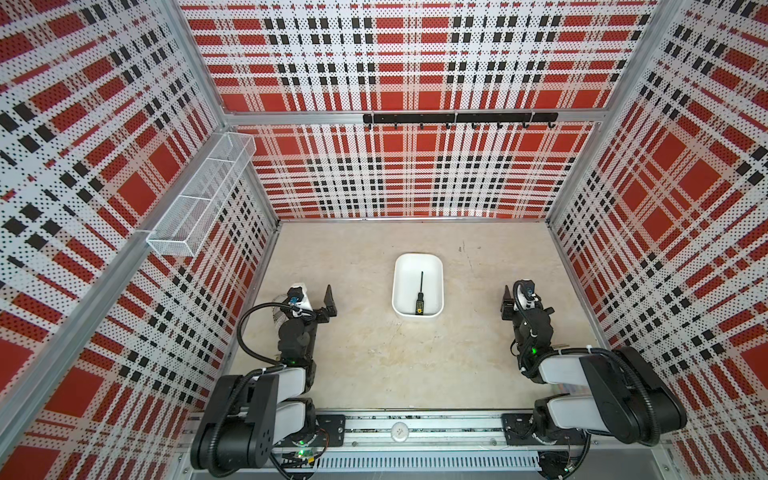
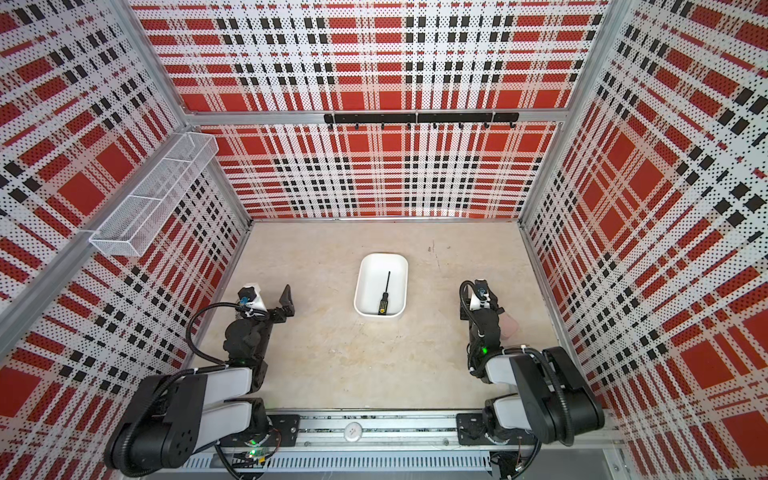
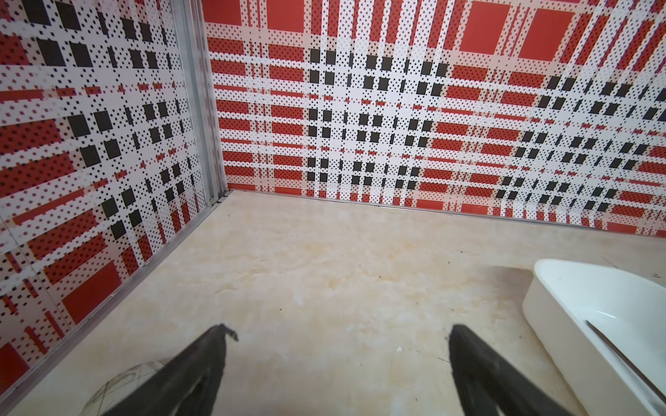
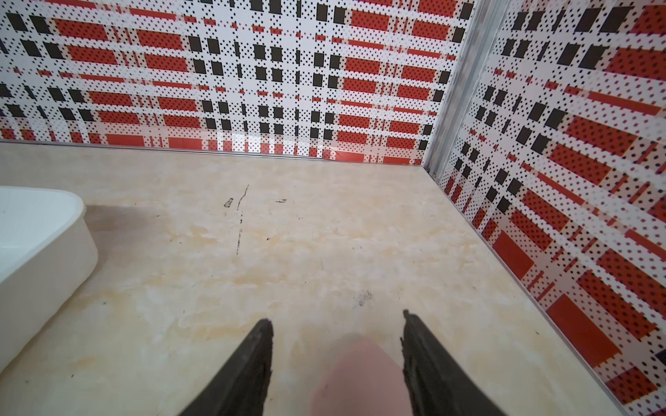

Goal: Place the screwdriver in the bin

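- The screwdriver (image 1: 419, 297) lies flat inside the bin (image 1: 417, 256). Its long axis runs near to far, with the dotted handle at the near end and the thin shaft pointing to the far wall.
- The bin stands on the bench (image 1: 353, 353) about midway between the two arms. It is to the right of the left hand (image 3: 340, 329) and to the left of the right hand (image 4: 337, 320).
- Neither hand is clearly the nearer. Both sit well apart from the bin, low over the bench.
- The left hand is wide open and holds nothing. Its wrist view catches only the bin's side and a sliver of the shaft.
- The right hand is also spread, somewhat narrower, with bare bench between the fingertips. A blurred pink shape (image 4: 360, 374) shows low between its fingers (I cannot tell what it is, or whether it touches them).
- Judged from how things lie, the screwdriver is already where the task wants it, so no further reach toward it seems called for. Had one been needed, either hand would go sideways toward the middle and close across the handle.
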Controlling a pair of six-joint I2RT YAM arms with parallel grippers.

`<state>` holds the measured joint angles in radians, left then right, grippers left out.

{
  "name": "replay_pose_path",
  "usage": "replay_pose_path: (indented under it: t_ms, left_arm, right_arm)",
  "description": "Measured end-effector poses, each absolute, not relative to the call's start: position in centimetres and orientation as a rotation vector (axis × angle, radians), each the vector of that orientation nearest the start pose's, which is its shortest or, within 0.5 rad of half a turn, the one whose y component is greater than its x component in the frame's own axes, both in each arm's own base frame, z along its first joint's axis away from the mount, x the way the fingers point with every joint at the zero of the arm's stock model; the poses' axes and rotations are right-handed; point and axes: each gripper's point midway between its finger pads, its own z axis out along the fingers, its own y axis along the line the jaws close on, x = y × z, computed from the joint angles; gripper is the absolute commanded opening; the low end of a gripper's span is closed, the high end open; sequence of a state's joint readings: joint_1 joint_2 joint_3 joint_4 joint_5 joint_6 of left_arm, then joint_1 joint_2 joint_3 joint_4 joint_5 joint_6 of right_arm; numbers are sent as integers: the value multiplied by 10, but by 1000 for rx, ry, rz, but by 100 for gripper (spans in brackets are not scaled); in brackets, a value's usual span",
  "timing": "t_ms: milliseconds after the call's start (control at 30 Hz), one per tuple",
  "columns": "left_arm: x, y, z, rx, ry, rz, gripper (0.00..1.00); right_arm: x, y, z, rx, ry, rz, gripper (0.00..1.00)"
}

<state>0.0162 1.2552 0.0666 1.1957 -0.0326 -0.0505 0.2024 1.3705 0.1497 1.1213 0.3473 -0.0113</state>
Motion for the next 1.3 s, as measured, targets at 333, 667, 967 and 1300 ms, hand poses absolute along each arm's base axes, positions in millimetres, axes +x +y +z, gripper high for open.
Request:
replay_pose_path:
  t_ms: [333,667,967,1300]
  left_arm:
    - [355,19,146,-72,1561,-3,98]
    - [371,21,157,-75,1531,-2,98]
    - [374,20,154,-85,1546,18,98]
    - [374,22,154,-92,1546,26,98]
  right_arm:
    - [362,-3,130,113,1657,-145,60]
    - [389,-15,133,149,1669,-91,67]
    - [391,-12,128,147,1695,-56,100]
    - [391,-11,127,142,1698,-50,100]
